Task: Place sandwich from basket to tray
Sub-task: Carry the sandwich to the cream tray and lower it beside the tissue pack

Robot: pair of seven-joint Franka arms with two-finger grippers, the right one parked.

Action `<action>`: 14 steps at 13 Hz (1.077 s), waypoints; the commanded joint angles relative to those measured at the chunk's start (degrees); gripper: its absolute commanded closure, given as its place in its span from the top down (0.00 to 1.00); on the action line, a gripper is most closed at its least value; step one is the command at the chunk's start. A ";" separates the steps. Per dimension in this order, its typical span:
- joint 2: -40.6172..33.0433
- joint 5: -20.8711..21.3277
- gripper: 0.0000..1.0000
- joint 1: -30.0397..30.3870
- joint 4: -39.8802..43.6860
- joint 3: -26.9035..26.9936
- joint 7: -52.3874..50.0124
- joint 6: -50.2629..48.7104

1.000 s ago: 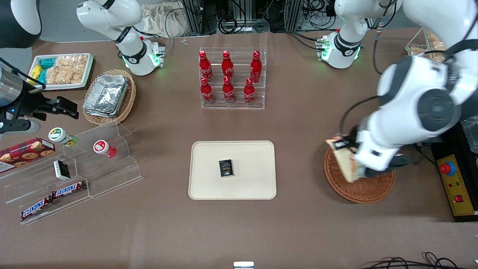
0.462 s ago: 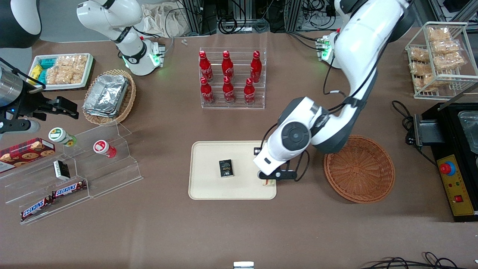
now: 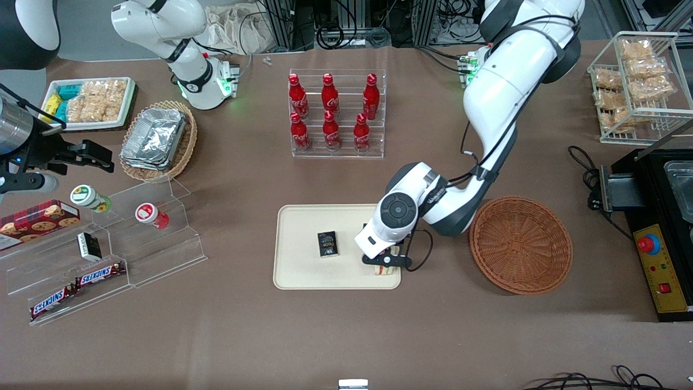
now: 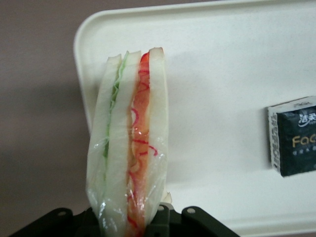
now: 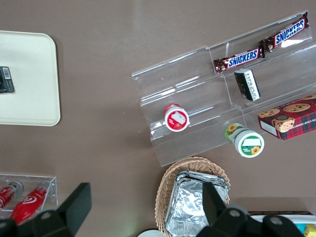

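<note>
Clear-wrapped, the triangular white-bread sandwich is pinched upright by the left arm's end effector over the flat cream rectangular tray, so lower it gently onto bare tray, away from the small black packet, before letting go.

Six red bottles, two Snickers bars, two wicker baskets, perhaps three foil trays.

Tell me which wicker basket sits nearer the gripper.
The round reddish-brown basket, now empty, beside the tray where the gripper holds the sandwich; the paler oval basket holds foil trays.
</note>
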 commanded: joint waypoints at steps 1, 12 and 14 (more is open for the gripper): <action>1.94 2.16 0.35 -1.63 1.06 0.69 -0.56 1.48; -22.55 0.32 1.00 10.20 -1.38 0.51 -2.41 -29.17; -31.24 -3.80 1.00 19.25 -9.26 -0.71 5.18 -28.85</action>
